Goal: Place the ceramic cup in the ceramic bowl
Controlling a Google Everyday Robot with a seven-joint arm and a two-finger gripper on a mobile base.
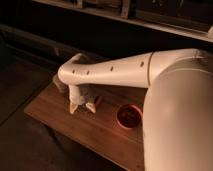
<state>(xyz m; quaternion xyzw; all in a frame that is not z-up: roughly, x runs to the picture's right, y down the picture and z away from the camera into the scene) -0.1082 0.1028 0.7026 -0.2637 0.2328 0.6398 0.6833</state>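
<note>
On table (47, 107): we see the ceramic bowl (129, 116) upright, right of the tool (82, 106), apart.
tool: points down over the table; it is part open.
ceramic cup: we cannot pick it out.

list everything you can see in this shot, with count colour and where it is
table: 1, brown wood, lower centre, under the arm
ceramic bowl: 1, red-orange with a darker inside, on the table, to the right of the gripper in the image
red-edged object: 1, reddish, on the table right beside the gripper, partly hidden
ceramic cup: cannot be told apart from the pale shapes at the gripper
ledge: 1, pale, across the dark background at the top
arm: 1, cream-white, reaching from the right across the table, then bending down
robot body: 1, cream-white, fills the right side
gripper: 1, pale, pointing down, well above the table left of the bowl
</note>
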